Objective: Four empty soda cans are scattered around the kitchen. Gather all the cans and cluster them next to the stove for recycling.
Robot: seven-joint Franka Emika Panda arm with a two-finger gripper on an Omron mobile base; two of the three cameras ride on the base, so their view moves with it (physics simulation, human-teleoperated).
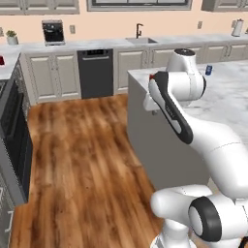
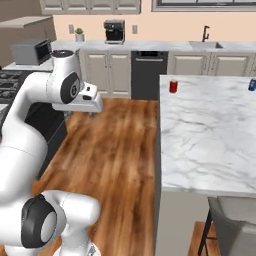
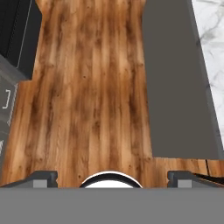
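hand (image 3: 112, 175) spread wide, empty | red can (image 2: 173, 86) on island | blue can (image 2: 252, 84) edge-cropped

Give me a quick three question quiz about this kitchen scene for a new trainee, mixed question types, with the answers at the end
1. True or false: the red soda can stands upright on the marble island.
2. Which can sits nearer the island's far right corner? A) the blue soda can B) the red one
3. Fill in: the gripper is open and points down at the wood ____.

Key: 1 true; 2 A; 3 floor.
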